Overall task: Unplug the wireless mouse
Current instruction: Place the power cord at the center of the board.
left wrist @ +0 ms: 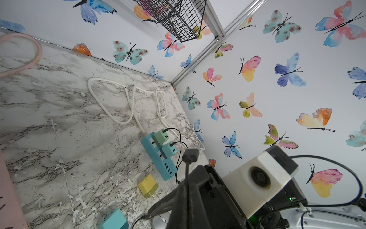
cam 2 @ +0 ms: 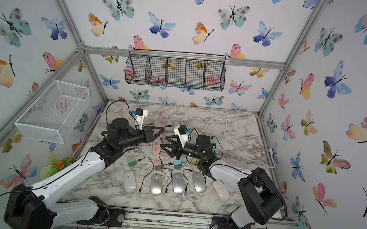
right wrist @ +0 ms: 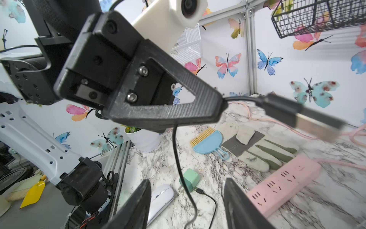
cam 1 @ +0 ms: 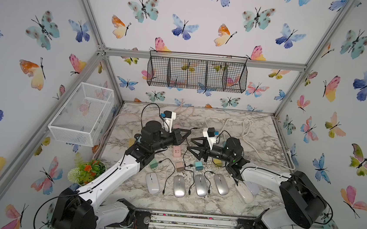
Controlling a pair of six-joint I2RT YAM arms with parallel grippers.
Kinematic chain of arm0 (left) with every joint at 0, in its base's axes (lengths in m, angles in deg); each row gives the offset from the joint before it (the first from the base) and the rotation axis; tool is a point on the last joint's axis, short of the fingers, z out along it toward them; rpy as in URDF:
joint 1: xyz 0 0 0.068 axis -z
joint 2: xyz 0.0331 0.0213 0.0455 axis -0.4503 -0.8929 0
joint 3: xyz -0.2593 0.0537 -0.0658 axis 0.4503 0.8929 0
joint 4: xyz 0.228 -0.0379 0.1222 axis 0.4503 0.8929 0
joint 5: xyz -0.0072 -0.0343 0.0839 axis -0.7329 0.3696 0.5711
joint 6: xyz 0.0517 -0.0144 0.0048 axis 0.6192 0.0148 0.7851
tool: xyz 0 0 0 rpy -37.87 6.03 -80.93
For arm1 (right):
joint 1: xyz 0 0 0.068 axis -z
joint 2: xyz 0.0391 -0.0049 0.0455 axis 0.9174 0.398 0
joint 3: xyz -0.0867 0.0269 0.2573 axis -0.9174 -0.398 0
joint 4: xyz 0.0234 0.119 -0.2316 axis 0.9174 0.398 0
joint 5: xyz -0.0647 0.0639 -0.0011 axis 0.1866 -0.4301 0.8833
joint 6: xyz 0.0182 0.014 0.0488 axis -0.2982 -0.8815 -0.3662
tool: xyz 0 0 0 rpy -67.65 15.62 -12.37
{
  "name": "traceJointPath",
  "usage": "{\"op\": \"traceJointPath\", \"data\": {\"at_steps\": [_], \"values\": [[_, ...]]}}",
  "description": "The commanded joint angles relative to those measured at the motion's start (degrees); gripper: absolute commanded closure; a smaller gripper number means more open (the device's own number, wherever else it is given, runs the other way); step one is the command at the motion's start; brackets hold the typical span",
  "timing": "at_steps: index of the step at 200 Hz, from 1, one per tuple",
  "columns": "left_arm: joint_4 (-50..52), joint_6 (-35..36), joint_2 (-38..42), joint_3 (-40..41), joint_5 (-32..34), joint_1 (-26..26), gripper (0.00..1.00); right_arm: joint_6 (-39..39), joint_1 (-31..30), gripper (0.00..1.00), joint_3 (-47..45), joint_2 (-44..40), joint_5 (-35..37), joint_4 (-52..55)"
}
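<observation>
Clamped tight, the left gripper (right wrist: pixel 222 108) pinches a black cable (right wrist: pixel 175 150) just behind its metal plug (right wrist: pixel 315 126). The plug sticks out past the fingertips toward the right edge of the right wrist view, up in the air and clear of the table (cam 1: pixel 126 189). From the grip the cable drops down and runs off the bottom edge of that view; I cannot follow it to its other end. The right gripper (cam 1: pixel 189 143) has its jaws spread apart and holds nothing. Its tips face the left one's across a small gap at the middle of both top views, with a pink power strip (cam 1: pixel 176 151) lying on the marble near them.

Lower down in both top views, the mice lie in a row along the front of the table. A white mouse (cam 1: pixel 152 183) sits at the left end and a silver mouse (cam 1: pixel 179 186) just beside it, with further mice (cam 1: pixel 221 184) on to the right. Thin black leads (cam 1: pixel 166 182) snake between them, their small ends resting on the marble. A green charger (right wrist: pixel 189 179) stands just behind the white mouse. The left wrist view shows a teal power strip (left wrist: pixel 158 156) with two chargers plugged into it.
</observation>
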Motion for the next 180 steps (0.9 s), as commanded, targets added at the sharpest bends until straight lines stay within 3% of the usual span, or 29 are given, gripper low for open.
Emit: {"op": "traceJointPath", "data": {"at_steps": [1, 41, 64, 70, 88, 111, 136, 180], "values": [[-1.51, -0.04, -0.46, -0.52, 0.80, 0.56, 1.00, -0.76, -0.52, 0.47, 2.53, 2.33, -2.07, -4.07], [-1.26, -0.05, 0.33, 0.19, 2.07, 0.65, 1.00, -0.55, -0.76, 0.84, 3.29, 2.53, -2.73, -3.34], [-0.63, 0.41, 0.96, 0.36, 3.36, 0.60, 0.99, 1.75, -0.78, 0.98, 2.27, -0.70, -1.05, 2.03], [-0.41, 0.52, 1.10, 0.37, 3.56, 0.63, 0.91, 2.83, -0.78, 0.99, 2.31, -1.92, -0.25, 5.17], [1.02, 2.24, 2.02, -0.36, 5.22, 0.50, 0.49, 6.43, -0.71, 0.99, 4.24, -5.79, 3.13, 19.71], [5.13, 6.11, 3.81, -1.95, 10.26, -0.24, 0.23, 11.92, -0.20, 0.99, 8.83, -10.41, 9.26, 43.64], [9.69, 10.06, 5.20, -3.38, 13.26, -2.39, 0.11, 16.37, 0.93, 0.99, 14.35, -13.10, 13.52, 67.14], [11.38, 10.91, 6.14, -1.98, 12.07, -6.75, 0.08, 16.52, 5.54, 0.99, 21.95, -12.53, 20.56, 95.28]]}}
